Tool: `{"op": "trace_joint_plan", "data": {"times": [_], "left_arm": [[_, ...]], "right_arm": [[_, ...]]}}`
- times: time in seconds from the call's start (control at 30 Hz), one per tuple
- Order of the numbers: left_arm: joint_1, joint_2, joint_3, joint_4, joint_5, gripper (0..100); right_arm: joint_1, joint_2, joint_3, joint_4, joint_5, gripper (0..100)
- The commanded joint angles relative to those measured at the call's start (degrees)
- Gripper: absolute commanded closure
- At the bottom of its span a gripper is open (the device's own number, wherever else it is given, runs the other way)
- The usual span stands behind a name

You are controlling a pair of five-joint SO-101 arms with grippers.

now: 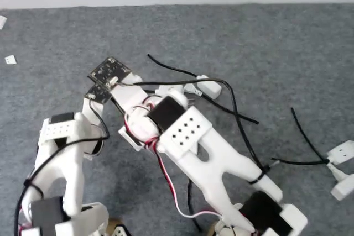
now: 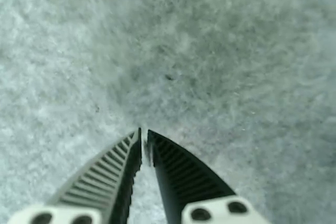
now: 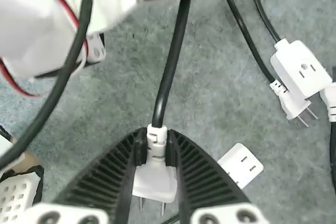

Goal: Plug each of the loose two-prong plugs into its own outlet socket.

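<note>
My right gripper is shut on a white two-prong plug. Its black cable runs out past the fingertips and its prongs point back toward the wrist. A white outlet socket on a black cable lies on the carpet ahead, with a loose white plug right beside it. Another white socket lies close to the gripper's side. My left gripper is shut with nothing in it, just over bare carpet. In the high view, white plug and socket pieces lie past the arms.
Grey carpet covers the table. The left arm's wrist sits close against the right arm, and its body crowds the right wrist view. More white connectors on black cables lie at the right edge.
</note>
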Motion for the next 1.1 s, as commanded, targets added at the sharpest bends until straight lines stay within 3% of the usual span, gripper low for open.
{"op": "trace_joint_plan", "data": {"times": [0.0,0.2,0.43,0.7,0.9,1.07], "left_arm": [[1.0,-6.1,2.3,-2.8,-0.5,99],[1.2,-11.2,5.8,-4.8,-0.3,99],[1.2,-11.1,5.8,-4.9,-0.2,99],[2.1,-8.2,4.3,-4.8,0.1,99],[2.3,-1.5,-0.6,-2.3,0.4,99],[2.3,-4.5,1.5,-2.6,-0.1,99]], "right_arm": [[1.0,-3.8,0.2,-2.5,-0.4,99.1],[9.6,-3.0,-0.2,-4.6,-3.4,99.1],[9.7,-3.6,-1.2,-4.1,-6.9,99.1],[2.8,-18.0,4.3,-1.3,-8.0,99.1],[-2.9,-23.0,16.3,-10.2,-7.5,99.1],[-3.6,-19.6,19.4,-14.2,-7.7,99.1]]}}
